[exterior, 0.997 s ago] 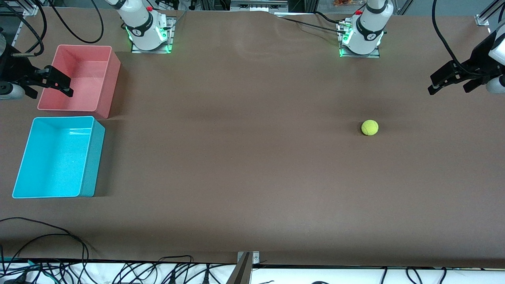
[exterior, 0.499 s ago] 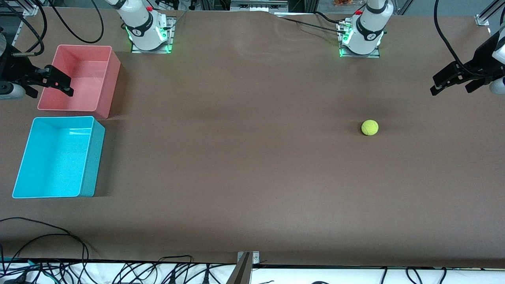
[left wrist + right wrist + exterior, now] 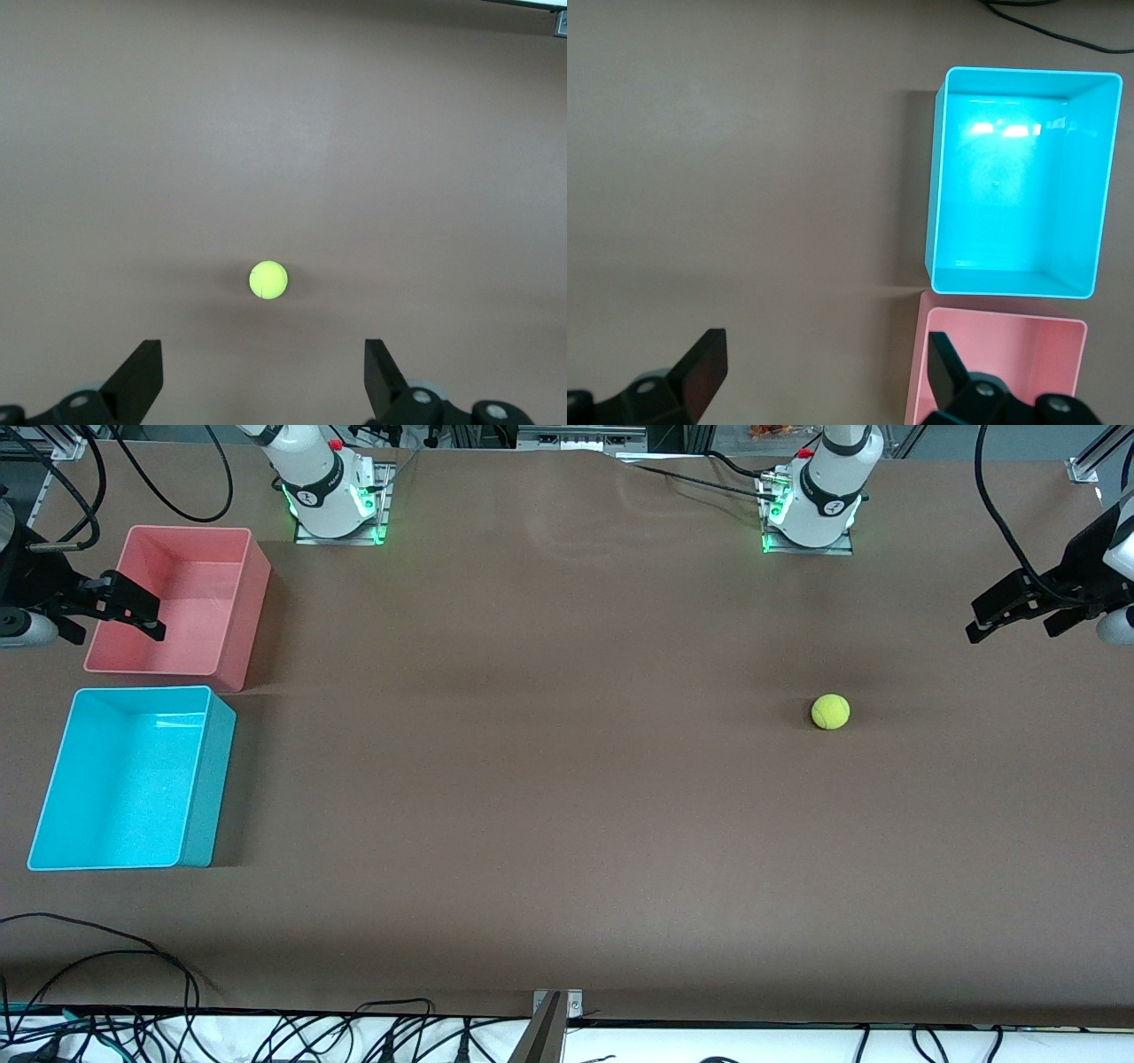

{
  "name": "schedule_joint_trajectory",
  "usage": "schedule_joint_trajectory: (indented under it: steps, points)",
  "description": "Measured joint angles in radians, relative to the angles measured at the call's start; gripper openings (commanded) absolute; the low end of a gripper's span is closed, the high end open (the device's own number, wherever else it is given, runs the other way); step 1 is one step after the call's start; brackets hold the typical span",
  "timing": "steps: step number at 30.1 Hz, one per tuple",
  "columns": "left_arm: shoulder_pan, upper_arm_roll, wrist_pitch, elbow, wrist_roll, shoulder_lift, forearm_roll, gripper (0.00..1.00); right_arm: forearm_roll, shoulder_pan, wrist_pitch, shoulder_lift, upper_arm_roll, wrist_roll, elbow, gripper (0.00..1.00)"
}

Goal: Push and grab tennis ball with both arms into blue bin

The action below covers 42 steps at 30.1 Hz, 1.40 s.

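The tennis ball (image 3: 830, 711) lies alone on the brown table toward the left arm's end. In the left wrist view the tennis ball (image 3: 267, 279) sits ahead of the open fingers, well apart from them. My left gripper (image 3: 1010, 629) hangs open and empty over the table's edge at the left arm's end, also seen in its wrist view (image 3: 263, 354). My right gripper (image 3: 120, 638) is open and empty over the outer edge of the pink bin; its wrist view (image 3: 824, 345) shows it too. The blue bin (image 3: 210, 788) stands empty, as the right wrist view (image 3: 932, 195) also shows.
The pink-red bin (image 3: 244, 611) stands empty beside the blue bin, farther from the front camera; its rim (image 3: 1001, 315) shows in the right wrist view. Cables trail along the table's front edge (image 3: 133, 957). A wide stretch of brown table separates ball and bins.
My left gripper has drifted slightly outward toward the left arm's end of the table. The ball, the bins and my right gripper have not moved.
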<state>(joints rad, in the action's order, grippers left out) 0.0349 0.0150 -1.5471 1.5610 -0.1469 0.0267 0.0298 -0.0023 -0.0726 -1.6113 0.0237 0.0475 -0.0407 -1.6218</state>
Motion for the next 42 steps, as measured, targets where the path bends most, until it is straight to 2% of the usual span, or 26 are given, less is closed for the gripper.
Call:
schedule_joint_trajectory:
  steps: [8, 17, 32, 42]
  points:
    - [-0.005, 0.0, -0.032, 0.054, 0.007, 0.001, -0.018, 1.0, 0.0, 0.0, 0.001, 0.0, 0.0, 0.0, 0.0, 1.0]
    - [-0.008, 0.0, -0.205, 0.274, 0.012, 0.034, -0.02, 1.0, 0.0, 0.0, 0.001, 0.0, -0.002, 0.0, 0.0, 1.0]
    - [-0.036, 0.0, -0.377, 0.503, 0.019, 0.062, -0.021, 1.0, 0.0, 0.0, 0.001, 0.001, -0.002, 0.0, 0.0, 1.0]
    - [-0.051, 0.001, -0.533, 0.679, 0.115, 0.063, -0.021, 1.0, 0.0, 0.0, 0.002, 0.001, -0.002, 0.0, 0.0, 1.0]
